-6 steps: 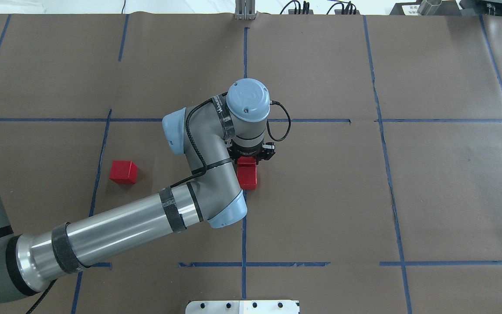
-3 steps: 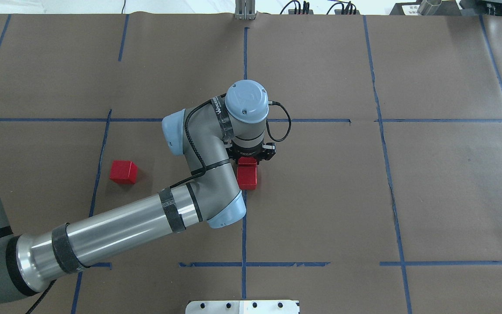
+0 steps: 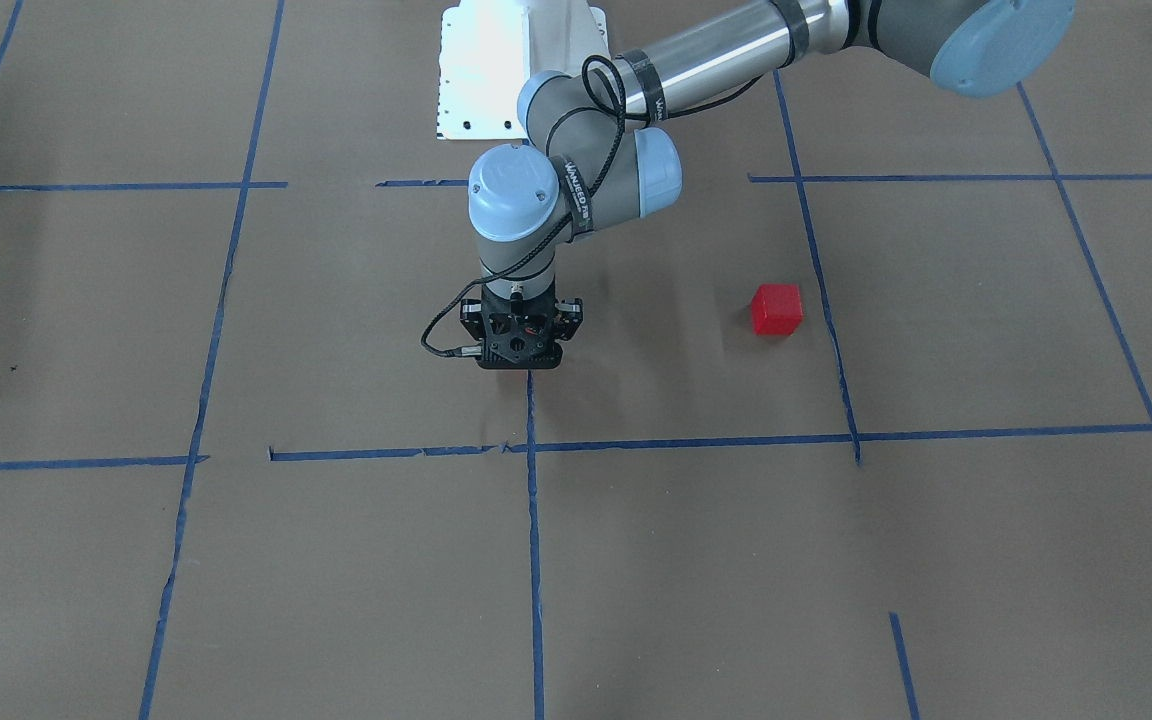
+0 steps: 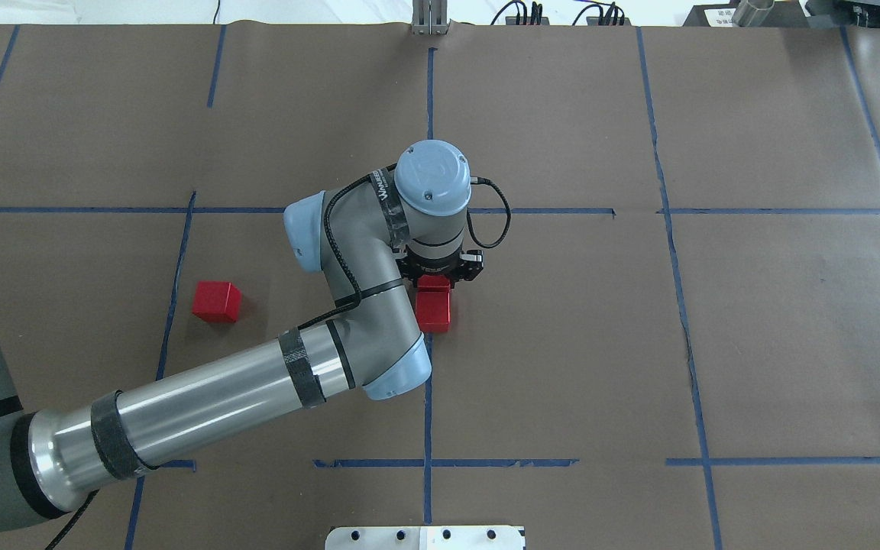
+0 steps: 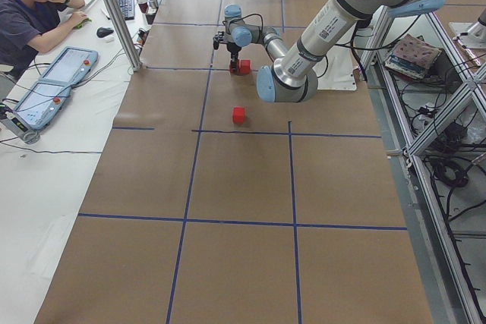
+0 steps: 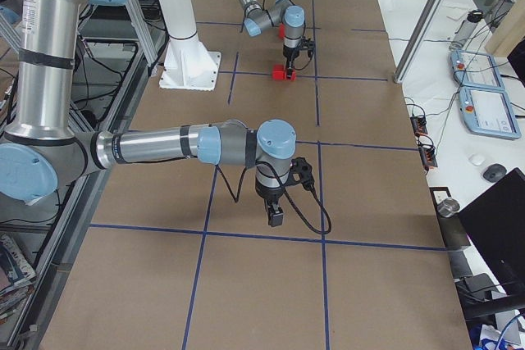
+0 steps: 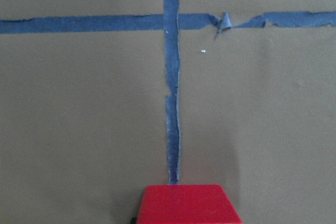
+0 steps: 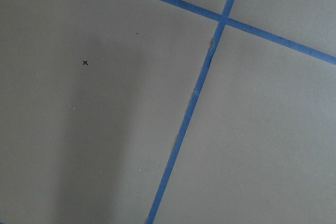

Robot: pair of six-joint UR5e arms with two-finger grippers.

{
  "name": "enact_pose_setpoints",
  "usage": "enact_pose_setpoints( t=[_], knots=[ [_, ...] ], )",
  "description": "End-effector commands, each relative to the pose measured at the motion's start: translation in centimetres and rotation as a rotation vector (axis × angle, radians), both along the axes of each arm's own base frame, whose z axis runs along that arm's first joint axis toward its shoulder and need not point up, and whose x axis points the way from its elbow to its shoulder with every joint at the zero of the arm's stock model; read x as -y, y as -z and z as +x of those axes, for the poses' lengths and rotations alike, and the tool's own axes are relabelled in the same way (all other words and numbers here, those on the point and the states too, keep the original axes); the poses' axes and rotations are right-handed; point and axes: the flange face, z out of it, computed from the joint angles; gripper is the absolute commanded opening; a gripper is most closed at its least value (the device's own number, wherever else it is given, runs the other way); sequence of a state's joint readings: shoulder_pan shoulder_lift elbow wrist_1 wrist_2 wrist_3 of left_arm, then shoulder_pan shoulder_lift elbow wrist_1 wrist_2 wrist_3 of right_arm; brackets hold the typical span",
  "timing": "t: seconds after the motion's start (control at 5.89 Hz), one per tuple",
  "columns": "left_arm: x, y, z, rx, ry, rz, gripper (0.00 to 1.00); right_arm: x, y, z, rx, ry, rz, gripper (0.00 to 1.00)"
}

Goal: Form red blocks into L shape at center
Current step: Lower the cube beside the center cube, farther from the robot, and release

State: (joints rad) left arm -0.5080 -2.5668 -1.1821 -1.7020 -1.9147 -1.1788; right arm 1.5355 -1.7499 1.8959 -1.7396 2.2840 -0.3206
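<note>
The left claw (image 3: 520, 358) points straight down over the far one of two red blocks (image 4: 433, 309) lying end to end beneath it along the tape line (image 4: 428, 397), probably seating the L's long leg (clenched or released, I cannot tell), while the third block (image 4: 216, 301) waits well apart to its left.

Overhead, the wrist (image 4: 432, 183) covers most of the left gripper (image 4: 444, 269); we cannot read its jaws. The red blocks (image 4: 434, 307) under it are half hidden, count unsure. In the left wrist view the bottom edge cuts off a red block (image 7: 189, 204). The right gripper (image 6: 276, 217) is empty, its jaws too small to judge.
</note>
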Motion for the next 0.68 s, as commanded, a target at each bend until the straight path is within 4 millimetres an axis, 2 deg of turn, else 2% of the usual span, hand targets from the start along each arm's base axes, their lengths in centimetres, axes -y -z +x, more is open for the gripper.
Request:
enact_pose_setpoints(
  t=[0.0,0.17,0.34,0.51],
  knots=[
    [0.1,0.2,-0.1,-0.002,0.008,-0.004,0.82,0.0,0.0,0.0,0.0,0.0,0.0,1.0],
    [0.2,0.2,-0.3,0.001,0.01,-0.006,1.0,0.0,0.1,0.0,0.002,-0.001,0.0,1.0],
    [0.5,0.7,-0.8,-0.005,0.016,-0.004,1.0,0.0,0.1,0.0,0.002,-0.001,0.0,1.0],
    [2.1,2.3,-3.5,-0.057,0.007,-0.034,1.0,0.1,0.1,0.0,0.002,-0.001,0.002,1.0]
  ],
)
